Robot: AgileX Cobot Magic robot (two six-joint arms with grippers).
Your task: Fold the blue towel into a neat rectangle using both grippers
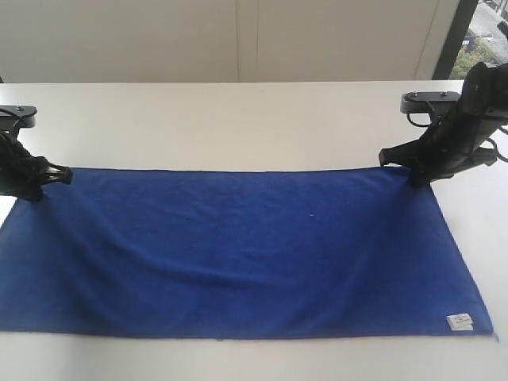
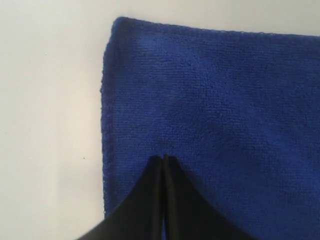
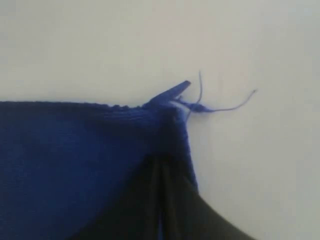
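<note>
The towel (image 1: 238,254) lies spread flat on the desk (image 1: 238,119), long side running left to right, its label (image 1: 459,321) at the near right corner. The left hand (image 1: 63,175) sits at the far left corner, its fingers (image 2: 145,205) pressed together with tips on the cloth; whether any cloth is pinched cannot be told. The right hand (image 1: 386,156) is at the far right corner, narrow, with cloth bunched around and between its fingers (image 3: 185,210). Loose threads (image 3: 220,107) trail from that corner.

Blue towel (image 1: 238,254): plush matt microfibre cloth; table (image 1: 238,119): smooth matt white.
</note>
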